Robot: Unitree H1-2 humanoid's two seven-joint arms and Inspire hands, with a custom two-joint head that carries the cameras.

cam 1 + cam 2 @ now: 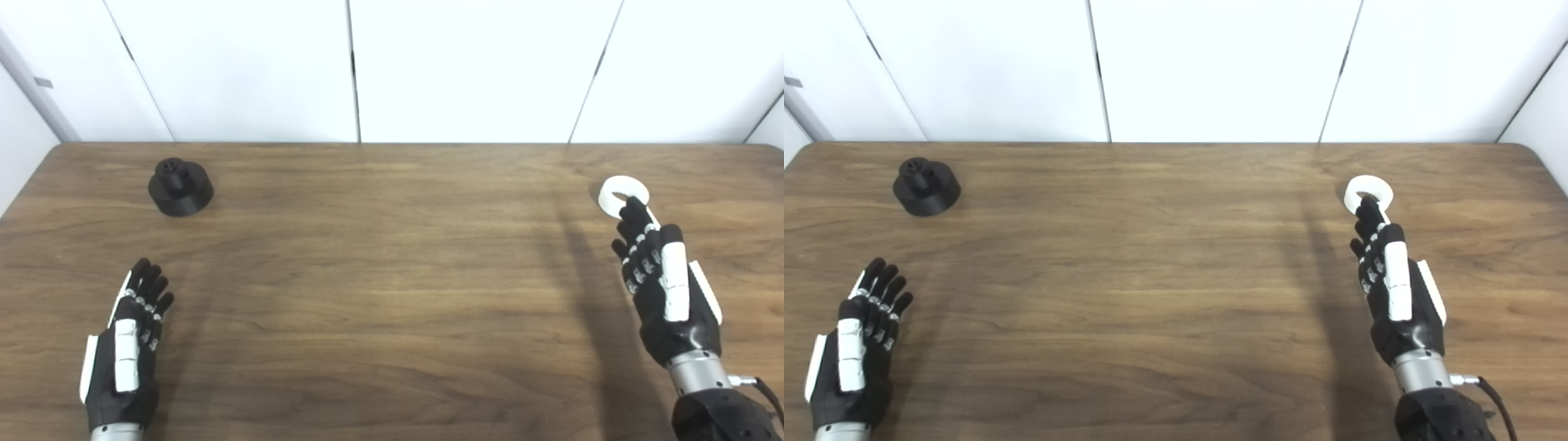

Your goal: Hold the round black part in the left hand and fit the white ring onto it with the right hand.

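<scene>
The white ring (620, 192) is seen at the right of the frame, overlapped by the fingertips (632, 211) of the right hand (664, 294), whose grip cannot be told. The round black part (180, 187) is left at upper left, well apart from the open, empty left hand (125, 343). The ring's rim should be pinched squarely before it is lifted

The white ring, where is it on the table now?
The white ring lies on the table's far right side, with the right hand's fingertips reaching over its near edge, far from the round black part.

Bright, even light — soft shadows, slight blur throughout.
</scene>
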